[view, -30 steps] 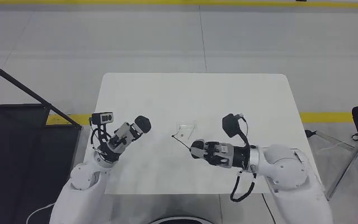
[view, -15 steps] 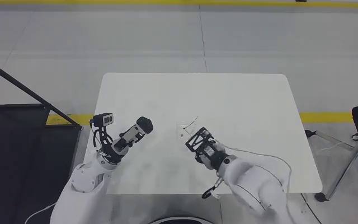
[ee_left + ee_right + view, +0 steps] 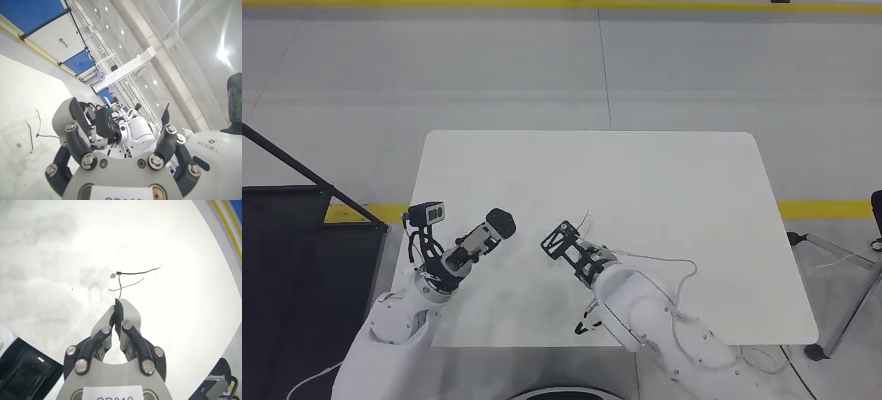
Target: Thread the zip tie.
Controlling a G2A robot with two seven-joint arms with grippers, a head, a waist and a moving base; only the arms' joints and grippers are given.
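The top camera looks down on the table (image 3: 672, 180); both closer wrist cameras share its zip tie (image 3: 118, 273) patch, the left seemingly tilted upward.

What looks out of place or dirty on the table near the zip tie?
A small brownish spot sits on the white table just beside the head of the zip tie, which the right gripper holds by its thin end. It could be a stain or a crumb; nothing else stands out.
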